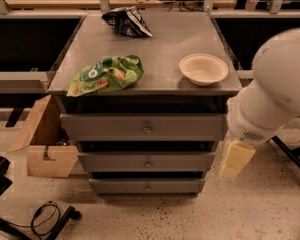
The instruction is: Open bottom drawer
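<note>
Gripper [236, 159] hung at the right of the cabinet [155, 46], a pale yellow piece under the bulky white arm [277, 84], level with the middle drawer [115, 161] and just beside the cabinet's right edge. Whether it was open or closed could not be told. It touched nothing visible.

Bottom drawer [120, 186] was the lowest of three grey fronts, close to the floor, with a small round knob [147, 187] at its centre. None of its inside showed. Top drawer [105, 127] sat above the middle one, each with the same knob.

On the cabinet top: green bag [106, 75] at the front left, dark bag [126, 22] at the back, empty bowl [204, 69] at the front right. Cardboard box [45, 149] stood on the floor left of the cabinet, with a cable [44, 217] in front of it.
</note>
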`<control>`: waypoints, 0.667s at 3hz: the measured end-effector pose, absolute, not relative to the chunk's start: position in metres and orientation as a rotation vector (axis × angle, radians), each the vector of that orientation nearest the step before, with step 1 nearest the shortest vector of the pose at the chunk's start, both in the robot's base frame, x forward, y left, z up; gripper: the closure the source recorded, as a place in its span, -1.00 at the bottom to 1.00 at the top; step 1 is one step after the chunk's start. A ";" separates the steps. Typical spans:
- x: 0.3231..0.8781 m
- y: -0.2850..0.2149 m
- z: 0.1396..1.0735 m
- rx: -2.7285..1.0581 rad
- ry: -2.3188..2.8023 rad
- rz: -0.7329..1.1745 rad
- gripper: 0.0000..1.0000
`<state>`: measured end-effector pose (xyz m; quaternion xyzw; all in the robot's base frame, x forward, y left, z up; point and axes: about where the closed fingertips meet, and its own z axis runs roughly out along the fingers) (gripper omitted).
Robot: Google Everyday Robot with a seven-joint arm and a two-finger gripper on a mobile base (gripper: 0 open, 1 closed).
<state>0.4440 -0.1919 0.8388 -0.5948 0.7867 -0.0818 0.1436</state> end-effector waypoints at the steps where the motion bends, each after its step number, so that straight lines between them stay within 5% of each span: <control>1: 0.448 -0.186 0.757 -1.721 2.294 -0.301 -1.00; 2: 0.450 -0.176 0.672 -1.788 2.310 -0.346 -1.00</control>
